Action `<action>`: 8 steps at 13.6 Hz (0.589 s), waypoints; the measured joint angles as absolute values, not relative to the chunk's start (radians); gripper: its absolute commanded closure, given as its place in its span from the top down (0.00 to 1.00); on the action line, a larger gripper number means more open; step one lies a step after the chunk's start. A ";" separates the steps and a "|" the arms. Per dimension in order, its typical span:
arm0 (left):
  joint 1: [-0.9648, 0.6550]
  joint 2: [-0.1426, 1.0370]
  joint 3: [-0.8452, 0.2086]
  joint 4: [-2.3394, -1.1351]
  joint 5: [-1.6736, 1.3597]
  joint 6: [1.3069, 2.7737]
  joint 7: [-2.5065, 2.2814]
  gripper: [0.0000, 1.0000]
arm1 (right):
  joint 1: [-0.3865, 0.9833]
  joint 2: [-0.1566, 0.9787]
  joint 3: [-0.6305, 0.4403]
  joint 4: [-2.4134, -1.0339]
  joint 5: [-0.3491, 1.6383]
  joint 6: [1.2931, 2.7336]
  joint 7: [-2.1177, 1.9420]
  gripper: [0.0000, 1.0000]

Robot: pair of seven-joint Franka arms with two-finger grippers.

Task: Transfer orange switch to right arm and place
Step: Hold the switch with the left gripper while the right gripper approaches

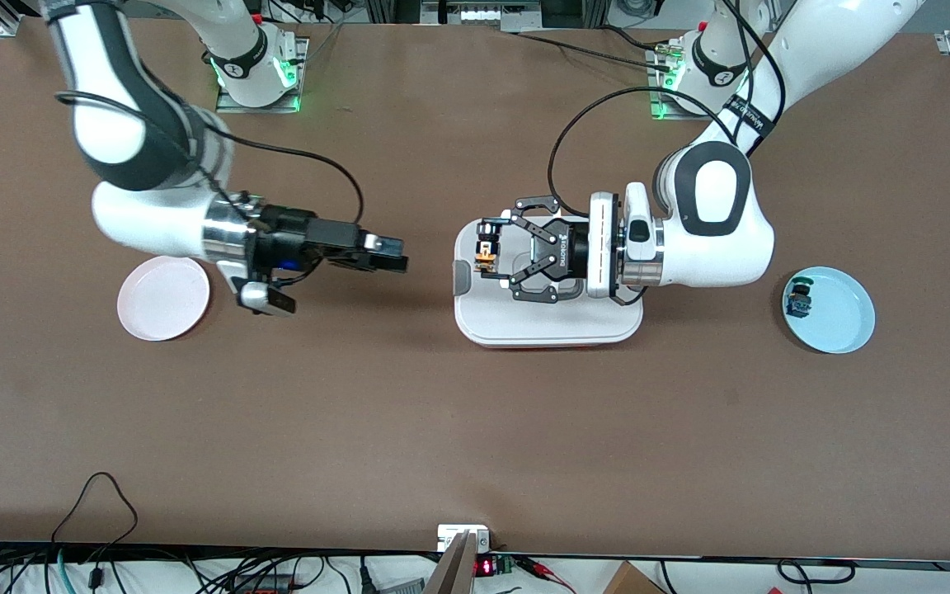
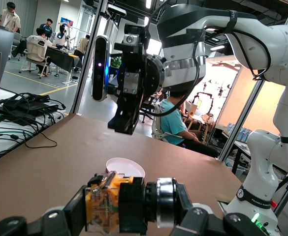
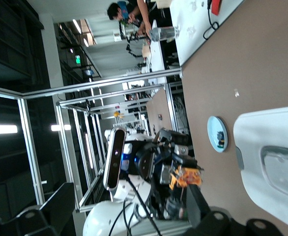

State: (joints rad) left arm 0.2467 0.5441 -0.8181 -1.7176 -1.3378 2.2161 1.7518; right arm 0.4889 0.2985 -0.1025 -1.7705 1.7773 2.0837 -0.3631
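Over the white tray (image 1: 524,326), the left hand (image 1: 485,254) grips the orange switch (image 1: 486,256), so the wide-open right hand (image 1: 388,254) should close squarely on its exposed middle before any release.

Open lab w/ aluminium framing (image 3: 60,105), ceiling strip lights (image 3: 1,129), desks (image 2: 67,53) & seated people (image 2: 176,123).

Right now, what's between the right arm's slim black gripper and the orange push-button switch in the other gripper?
Nothing: in the front view only bare brown table shows between the open right gripper and the orange switch, clamped in the left gripper above the white tray.
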 measured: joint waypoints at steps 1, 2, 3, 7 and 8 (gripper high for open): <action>0.247 0.544 -0.819 -1.719 -1.338 2.216 1.752 0.21 | 0.509 0.305 -0.102 -1.778 1.810 2.112 -0.395 1.00; 0.247 0.544 -0.819 -1.719 -1.338 2.216 1.753 0.21 | 0.518 0.312 -0.103 -1.788 1.841 2.122 -0.426 1.00; 0.247 0.544 -0.819 -1.719 -1.338 2.216 1.753 0.21 | 0.521 0.322 -0.103 -1.796 1.873 2.122 -0.461 1.00; 0.247 0.544 -0.820 -1.720 -1.338 2.216 1.754 0.21 | 0.561 0.384 -0.103 -1.808 2.036 2.126 -0.566 1.00; 0.247 0.544 -0.820 -1.720 -1.338 2.216 1.754 0.21 | 0.582 0.390 -0.103 -1.808 2.065 2.140 -0.576 1.00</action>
State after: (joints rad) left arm 0.2471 0.5440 -0.8199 -1.7201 -1.3378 2.2161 1.7538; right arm 0.5819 0.3904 -0.1034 -1.8079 2.0651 2.1404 -0.5759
